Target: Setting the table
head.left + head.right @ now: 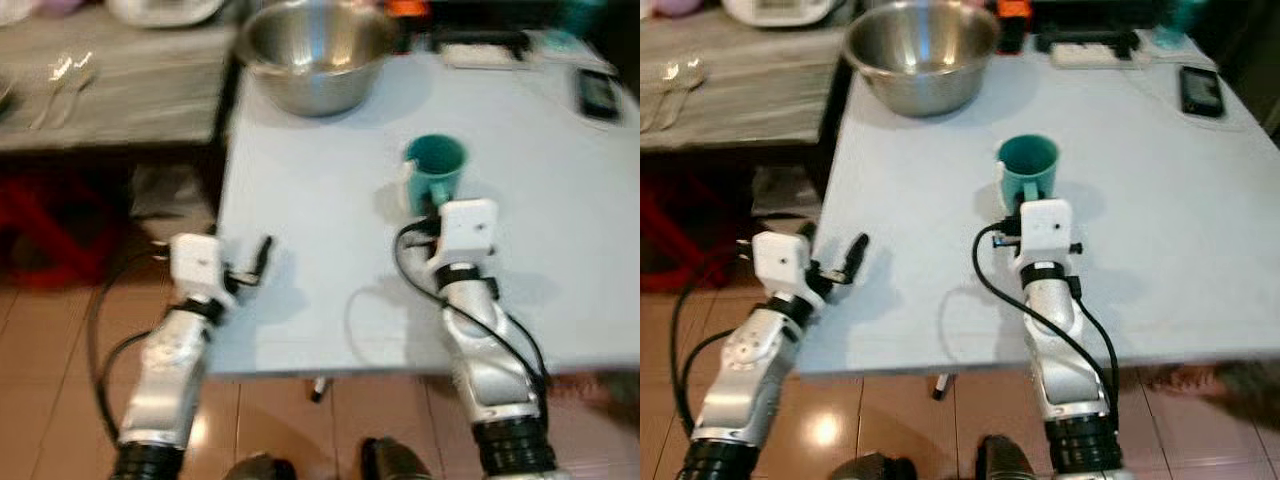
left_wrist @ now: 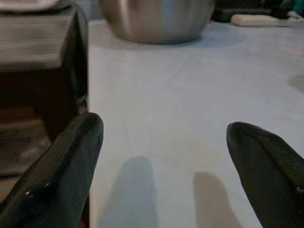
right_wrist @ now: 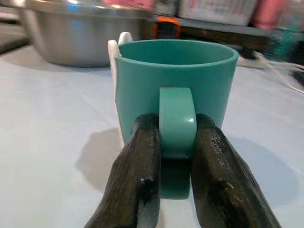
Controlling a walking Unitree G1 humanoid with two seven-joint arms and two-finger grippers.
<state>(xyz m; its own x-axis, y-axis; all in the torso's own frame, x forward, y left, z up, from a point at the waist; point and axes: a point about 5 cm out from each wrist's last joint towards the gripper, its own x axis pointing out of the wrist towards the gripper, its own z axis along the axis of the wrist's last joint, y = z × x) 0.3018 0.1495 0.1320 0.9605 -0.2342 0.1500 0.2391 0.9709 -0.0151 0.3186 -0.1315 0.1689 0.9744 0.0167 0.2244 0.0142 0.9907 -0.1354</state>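
A teal mug (image 1: 1028, 165) is held upright just above the pale grey table (image 1: 1160, 250), near its middle. My right gripper (image 3: 175, 142) is shut on the mug's handle (image 3: 176, 118), one black finger on each side of it. A white object (image 3: 114, 50) is hooked over the mug's left rim. My left gripper (image 2: 164, 161) is open with nothing between its fingers, low over the table's left edge (image 1: 830, 215).
A large steel bowl (image 1: 921, 52) sits at the table's far left. A phone (image 1: 1201, 90) and a power strip (image 1: 1095, 50) lie at the far right. To the left stands a lower wooden surface (image 1: 110, 85) with spoons (image 1: 62, 78). Tiled floor lies below.
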